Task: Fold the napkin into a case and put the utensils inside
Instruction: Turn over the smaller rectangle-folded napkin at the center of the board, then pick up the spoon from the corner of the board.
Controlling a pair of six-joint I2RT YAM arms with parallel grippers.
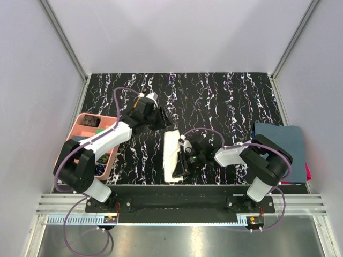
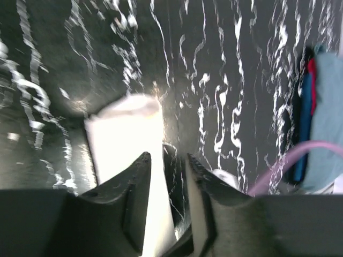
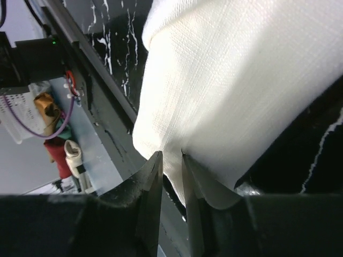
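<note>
The napkin (image 1: 171,152) lies as a narrow cream strip on the black marbled table, near the front edge between the two arms. My right gripper (image 1: 185,158) reaches its right side. In the right wrist view the two tips (image 3: 171,155) stand close together with the edge of the napkin (image 3: 241,80) between them. My left gripper (image 1: 162,120) hovers just beyond the strip's far end. In the left wrist view its jaws (image 2: 167,159) stand apart with table and part of the napkin showing between them, and the napkin (image 2: 123,134) lies below and ahead. The utensils are out of view.
A pink compartment tray (image 1: 80,124) with small items sits at the left edge beside the left arm. A dark blue-grey towel (image 1: 281,142) over red cloth lies at the right edge, also in the left wrist view (image 2: 327,107). The metal rail (image 1: 171,188) borders the table front.
</note>
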